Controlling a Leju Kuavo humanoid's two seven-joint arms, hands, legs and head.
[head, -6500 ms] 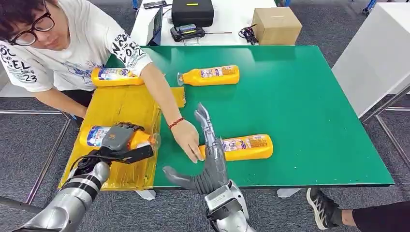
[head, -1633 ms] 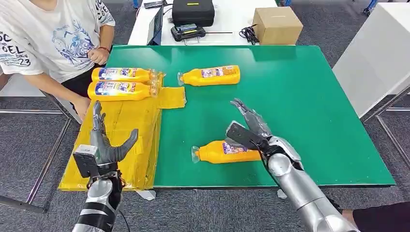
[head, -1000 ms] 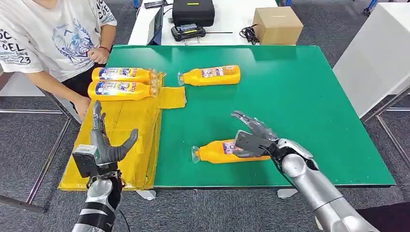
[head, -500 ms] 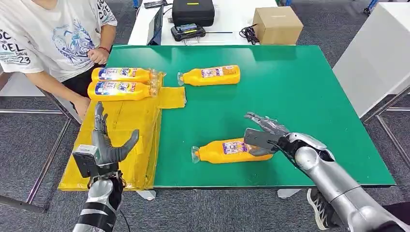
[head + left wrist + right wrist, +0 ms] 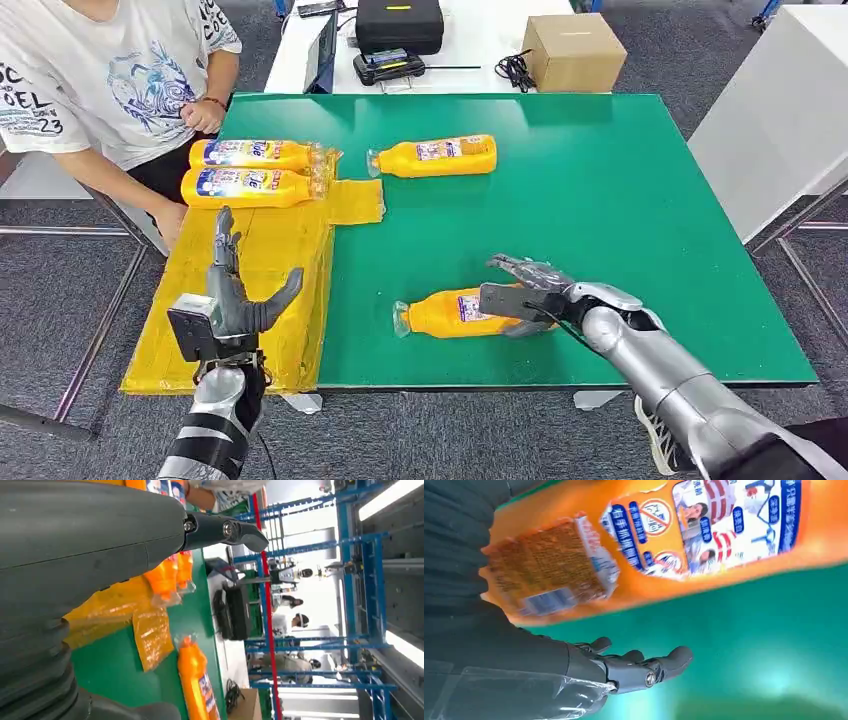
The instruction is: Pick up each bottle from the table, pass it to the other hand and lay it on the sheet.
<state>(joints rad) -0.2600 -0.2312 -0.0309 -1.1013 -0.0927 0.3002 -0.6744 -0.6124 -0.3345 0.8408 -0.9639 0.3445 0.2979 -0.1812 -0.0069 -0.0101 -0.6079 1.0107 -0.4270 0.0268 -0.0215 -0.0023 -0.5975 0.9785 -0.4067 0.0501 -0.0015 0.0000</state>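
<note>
An orange bottle (image 5: 445, 313) lies on its side near the green table's front edge, cap to the left. My right hand (image 5: 522, 296) straddles its base end, fingers on the far side and thumb on the near side, not closed. In the right wrist view the bottle's label (image 5: 664, 545) is close, with the spread fingers (image 5: 644, 669) apart from it. My left hand (image 5: 236, 300) stands upright and open over the yellow sheet (image 5: 260, 255), holding nothing. Two bottles (image 5: 255, 155) (image 5: 250, 187) lie on the sheet's far end. Another bottle (image 5: 435, 157) (image 5: 197, 685) lies on the table beyond.
A person in a white shirt (image 5: 110, 80) stands at the table's far left corner, one hand (image 5: 205, 115) near the sheet's bottles. A cardboard box (image 5: 572, 52) and a black case (image 5: 398, 25) sit on a white table behind. The green table (image 5: 620, 200) is bare on the right.
My right hand has come in leftward and lower over the near bottle's base end, and the bottle has shifted slightly left. My left hand has drifted a little to the right.
</note>
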